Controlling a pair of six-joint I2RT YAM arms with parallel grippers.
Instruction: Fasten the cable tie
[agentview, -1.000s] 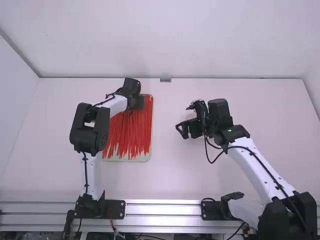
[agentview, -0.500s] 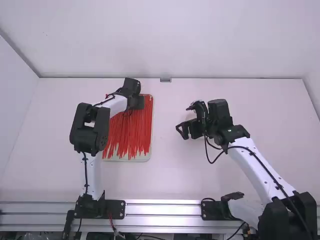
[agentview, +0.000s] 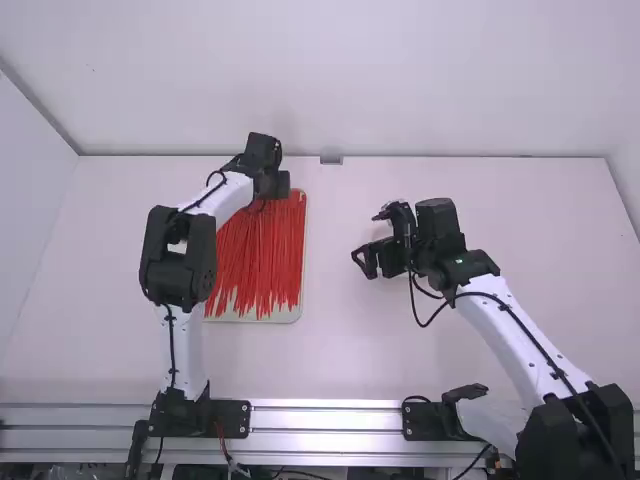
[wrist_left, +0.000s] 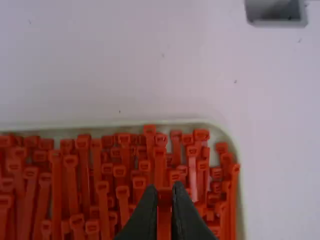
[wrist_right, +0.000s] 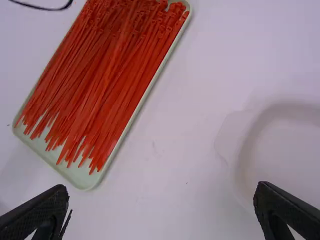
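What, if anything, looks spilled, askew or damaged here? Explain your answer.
Nothing stands out. The red cable ties lie inside their tray, none spilled. The left gripper pinches one tie; the right gripper is open above bare table.

High view above and behind, facing 12 o'clock over table (agentview: 520, 200), left wrist close over tray (wrist_left: 100, 126) at 9 o'clock, right wrist farther off, tray shared.
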